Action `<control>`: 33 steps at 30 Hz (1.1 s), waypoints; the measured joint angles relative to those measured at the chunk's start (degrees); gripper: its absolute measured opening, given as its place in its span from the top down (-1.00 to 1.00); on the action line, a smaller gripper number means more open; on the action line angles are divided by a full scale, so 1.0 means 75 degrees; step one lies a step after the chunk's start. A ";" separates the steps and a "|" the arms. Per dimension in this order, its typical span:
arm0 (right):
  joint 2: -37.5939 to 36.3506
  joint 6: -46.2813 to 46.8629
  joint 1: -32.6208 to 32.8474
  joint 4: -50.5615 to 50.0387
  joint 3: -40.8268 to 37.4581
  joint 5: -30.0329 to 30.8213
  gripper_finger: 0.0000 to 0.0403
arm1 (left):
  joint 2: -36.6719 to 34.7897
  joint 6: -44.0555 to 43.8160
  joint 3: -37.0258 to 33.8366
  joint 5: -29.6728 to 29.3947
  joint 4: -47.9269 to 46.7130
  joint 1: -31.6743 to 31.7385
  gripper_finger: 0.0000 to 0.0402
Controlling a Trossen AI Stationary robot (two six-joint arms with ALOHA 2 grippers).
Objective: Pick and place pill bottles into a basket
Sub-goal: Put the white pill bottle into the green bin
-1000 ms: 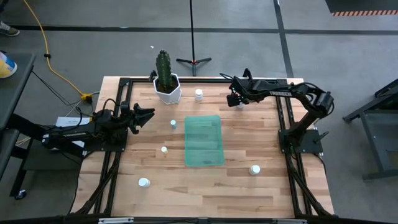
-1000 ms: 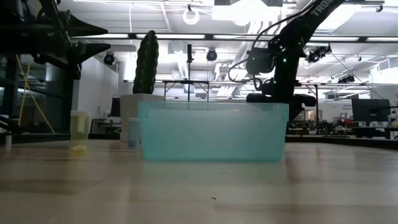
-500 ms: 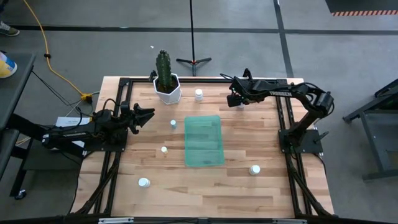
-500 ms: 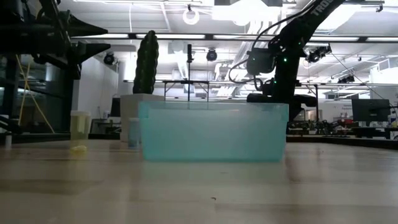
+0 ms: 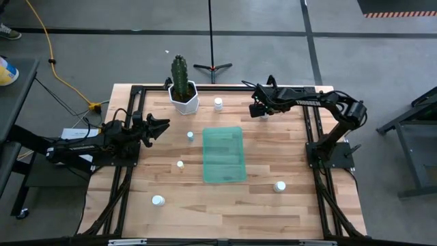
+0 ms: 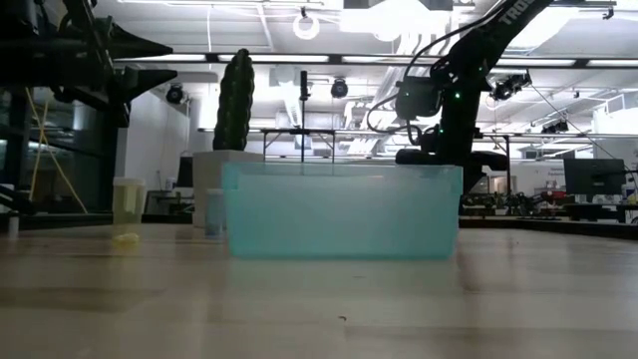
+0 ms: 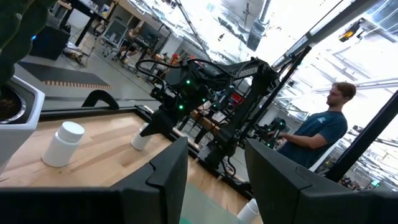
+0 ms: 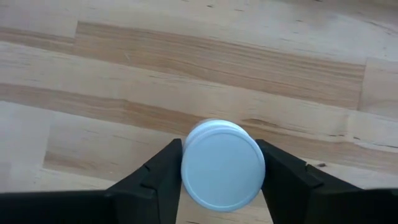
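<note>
Right claw at far right of tabletop, fingers straddling white pill bottle cap, pressed against both sides: gripping it. Bottle likely light, rigid, smooth plastic; may slip, so hold cap sides squarely. Basket mid-tabletop, well apart, apparently empty. Other bottles scattered upright. Left claw waits at left edge, fingers spread.

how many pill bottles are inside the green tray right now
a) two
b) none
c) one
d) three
b) the high view shows the green tray holding nothing, with pill bottles spread on the table around it, such as one near its right corner; another bottle sits on the wood between the fingers of the right end effector.
</note>
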 joint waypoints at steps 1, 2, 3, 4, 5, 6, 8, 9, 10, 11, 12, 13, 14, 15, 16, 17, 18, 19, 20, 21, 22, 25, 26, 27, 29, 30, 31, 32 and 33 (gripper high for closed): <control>-0.0002 0.0000 0.0000 0.0000 0.0000 0.0000 0.17 | 0.0000 0.0000 0.0000 0.0000 0.0000 0.0000 0.04; -0.0003 0.0000 0.0000 -0.0003 0.0000 0.0000 0.19 | 0.0000 0.0002 0.0000 0.0000 0.0000 0.0000 0.04; -0.0003 0.0000 0.0000 -0.0006 0.0000 0.0000 0.20 | 0.0000 0.0001 0.0000 0.0000 0.0000 0.0000 0.04; -0.0005 0.0000 0.0000 -0.0011 0.0002 0.0000 0.21 | 0.0000 0.0002 0.0000 0.0000 0.0000 0.0000 0.04; -0.0006 0.0000 0.0000 -0.0015 0.0003 -0.0005 0.21 | 0.0000 0.0002 0.0000 0.0000 0.0000 0.0000 0.04; -0.0006 0.0000 0.0000 -0.0015 0.0003 -0.0026 0.21 | 0.0000 -0.0001 0.0000 0.0001 0.0000 0.0000 0.04; -0.0006 -0.0004 -0.0003 -0.0021 0.0006 -0.0082 0.21 | 0.0002 0.0002 0.0000 0.0003 0.0000 0.0000 0.04; -0.0009 -0.0003 -0.0005 -0.0031 0.0007 -0.0115 0.21 | 0.0000 0.0000 0.0000 0.0003 0.0000 0.0000 0.04; -0.0009 -0.0006 -0.0006 -0.0047 0.0009 -0.0128 0.20 | 0.0000 0.0002 0.0000 0.0003 0.0000 0.0000 0.04; -0.0009 -0.0006 -0.0005 -0.0088 0.0009 -0.0128 0.20 | 0.0002 0.0001 0.0000 0.0004 0.0000 0.0000 0.04; -0.0012 -0.0011 0.0000 -0.0102 0.0009 -0.0131 0.21 | 0.0000 -0.0001 0.0000 0.0006 0.0000 0.0000 0.04; -0.0029 -0.0017 0.0006 -0.0122 0.0009 -0.0168 0.21 | 0.0002 0.0000 0.0000 0.0012 0.0000 0.0000 0.04; -0.0037 -0.0035 0.0015 -0.0145 0.0009 -0.0219 0.22 | 0.0000 0.0002 0.0000 0.0026 0.0000 0.0000 0.04; -0.0050 -0.0091 0.0017 -0.0165 0.0017 -0.0273 0.23 | 0.0001 0.0000 0.0000 0.0026 0.0000 0.0000 0.04; -0.0069 -0.0142 0.0017 -0.0230 0.0048 -0.0368 0.23 | 0.0000 0.0001 0.0000 0.0026 -0.0002 0.0000 0.04; -0.0074 -0.0165 0.0018 -0.0320 0.0090 -0.0447 0.23 | 0.0003 0.0000 0.0000 0.0026 -0.0002 0.0000 0.04; -0.0076 -0.0193 0.0023 -0.0417 0.0145 -0.0499 0.23 | 0.0003 0.0000 0.0000 0.0026 -0.0003 0.0000 0.04; -0.0076 -0.0221 0.0023 -0.0537 0.0223 -0.0567 0.23 | 0.0003 0.0000 0.0000 0.0025 -0.0004 0.0000 0.04; -0.0077 -0.0278 0.0023 -0.0621 0.0308 -0.0595 0.23 | 0.0003 0.0001 0.0000 0.0023 -0.0006 0.0000 0.04; -0.0080 -0.0343 0.0031 -0.0712 0.0413 -0.0589 0.23 | 0.0003 -0.0001 0.0000 0.0023 -0.0006 0.0000 0.04; -0.0093 -0.0404 0.0047 -0.0786 0.0513 -0.0601 0.23 | 0.0003 0.0002 0.0000 0.0020 -0.0012 0.0000 0.04; -0.0099 -0.0665 0.0134 -0.1062 0.0865 -0.0645 0.24 | 0.0003 0.0001 0.0000 0.0020 -0.0056 0.0000 0.04; -0.0099 -0.0746 0.0176 -0.1155 0.0987 -0.0664 0.24 | 0.0003 -0.0001 0.0000 0.0020 -0.0068 0.0000 0.04; -0.0099 -0.0790 0.0222 -0.1219 0.1109 -0.0727 0.24 | 0.0003 0.0001 0.0000 0.0019 -0.0083 0.0000 0.04; -0.0099 -0.0818 0.0315 -0.1307 0.1351 -0.0903 0.23 | 0.0003 -0.0001 0.0000 0.0017 -0.0152 0.0000 0.04; -0.0099 -0.0854 0.0376 -0.1365 0.1461 -0.0969 0.23 | 0.0003 0.0001 0.0000 0.0016 -0.0189 0.0000 0.04; -0.0099 -0.0916 0.0443 -0.1436 0.1571 -0.0991 0.23 | 0.0003 -0.0001 0.0000 0.0015 -0.0237 0.0000 0.04; -0.0099 -0.0967 0.0522 -0.1496 0.1684 -0.1003 0.23 | 0.0003 -0.0001 0.0000 0.0015 -0.0245 0.0000 0.04; -0.0099 -0.0982 0.0606 -0.1540 0.1792 -0.0994 0.24 | 0.0006 -0.0001 0.0000 0.0015 -0.0242 0.0000 0.04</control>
